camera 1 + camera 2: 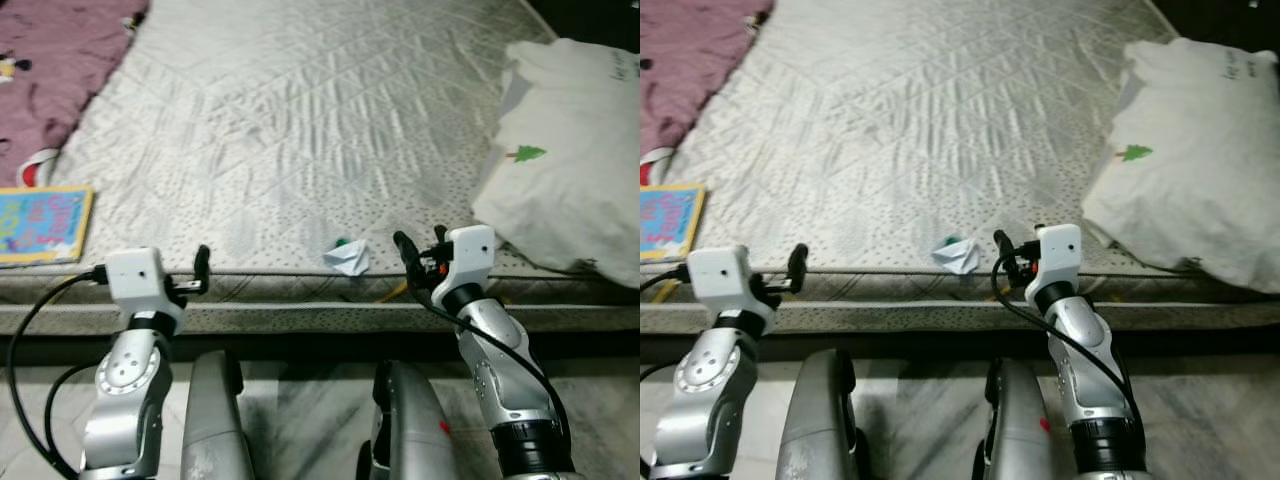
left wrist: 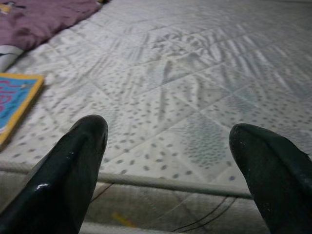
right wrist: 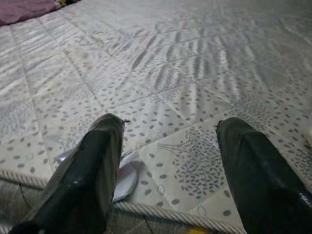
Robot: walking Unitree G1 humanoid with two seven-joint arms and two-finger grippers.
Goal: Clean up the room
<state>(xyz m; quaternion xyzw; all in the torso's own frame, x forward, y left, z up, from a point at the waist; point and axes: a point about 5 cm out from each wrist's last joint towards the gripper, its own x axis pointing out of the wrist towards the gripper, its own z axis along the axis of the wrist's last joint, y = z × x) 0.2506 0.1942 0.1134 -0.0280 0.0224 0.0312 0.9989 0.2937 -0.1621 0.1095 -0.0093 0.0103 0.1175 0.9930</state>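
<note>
A crumpled white scrap with a green bit lies on the grey quilted mattress, close to its front edge. My right gripper hovers over that edge just right of the scrap, open and holding nothing. In the right wrist view the scrap peeks out beside one black finger. My left gripper is held at the mattress edge further left, open and empty; its fingers frame bare mattress. A colourful children's book lies on the mattress at the left.
A large white pillow with a small green tree print rests at the right of the mattress. A purple blanket covers the far left corner. The mattress side and a marbled floor are below, between my legs.
</note>
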